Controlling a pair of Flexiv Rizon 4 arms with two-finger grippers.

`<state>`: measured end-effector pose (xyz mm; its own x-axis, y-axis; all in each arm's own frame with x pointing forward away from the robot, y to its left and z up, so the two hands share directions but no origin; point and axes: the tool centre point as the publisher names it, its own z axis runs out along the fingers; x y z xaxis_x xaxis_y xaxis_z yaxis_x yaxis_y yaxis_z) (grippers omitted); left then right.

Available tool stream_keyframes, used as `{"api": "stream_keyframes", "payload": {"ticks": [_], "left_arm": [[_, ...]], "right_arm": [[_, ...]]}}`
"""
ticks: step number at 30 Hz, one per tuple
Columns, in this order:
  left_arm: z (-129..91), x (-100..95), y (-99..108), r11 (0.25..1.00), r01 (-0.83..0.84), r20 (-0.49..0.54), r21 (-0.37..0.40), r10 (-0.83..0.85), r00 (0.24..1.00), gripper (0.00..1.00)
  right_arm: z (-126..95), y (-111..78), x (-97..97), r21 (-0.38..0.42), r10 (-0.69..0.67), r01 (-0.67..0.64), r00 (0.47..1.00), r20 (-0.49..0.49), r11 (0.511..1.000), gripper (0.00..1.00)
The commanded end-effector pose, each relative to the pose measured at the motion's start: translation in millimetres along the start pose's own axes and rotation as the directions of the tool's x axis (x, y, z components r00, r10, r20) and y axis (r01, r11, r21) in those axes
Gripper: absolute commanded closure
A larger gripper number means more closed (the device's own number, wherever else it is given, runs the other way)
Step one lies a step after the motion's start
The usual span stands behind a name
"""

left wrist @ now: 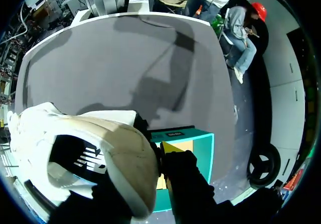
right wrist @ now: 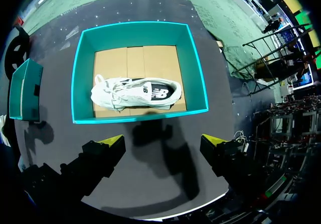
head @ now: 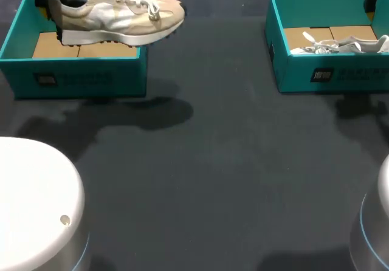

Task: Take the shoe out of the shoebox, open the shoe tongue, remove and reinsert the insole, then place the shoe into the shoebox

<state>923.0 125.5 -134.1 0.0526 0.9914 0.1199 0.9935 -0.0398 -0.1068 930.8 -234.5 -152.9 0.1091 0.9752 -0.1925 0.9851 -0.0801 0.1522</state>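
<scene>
a matt, dark grey table (head: 219, 180) with a faintly felt-like top. at its far left corner the left shoebox (head: 79, 76) and at its far right corner the right shoebox (head: 328, 73) are of smooth teal card, each floored with bare brown cardboard. the beige shoe (head: 121, 13) shows soft suede-like panels, pale cloth, white woven laces and a white sole with a dark treaded underside. the right gripper (right wrist: 163, 142) is matt black with bright yellow tips. the robot base (head: 30, 192) at the near left corner is smooth white with a slight sheen.
</scene>
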Motion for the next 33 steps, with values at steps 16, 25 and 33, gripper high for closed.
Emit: {"api": "stream_keyframes", "payload": {"ticks": [16,25,33], "left_arm": [[36,-105.5,-128,0.962,-0.103,-0.014,-0.253,0.103,0.995,1.0],[61,-152.2,-158,0.965,-0.133,-0.014,-0.227,0.133,0.991,1.0],[101,-186.3,-164,0.978,-0.142,-0.031,-0.152,0.139,0.99,1.0]], "right_arm": [[0,0.3,0.1,0.001,0.0,0.0,1.0,-0.001,1.0,0.0],[0,0.3,0.1,0.001,0.0,0.0,1.0,-0.001,1.0,0.0],[0,0.3,0.1,0.001,0.0,0.0,1.0,-0.001,1.0,0.0]]}}
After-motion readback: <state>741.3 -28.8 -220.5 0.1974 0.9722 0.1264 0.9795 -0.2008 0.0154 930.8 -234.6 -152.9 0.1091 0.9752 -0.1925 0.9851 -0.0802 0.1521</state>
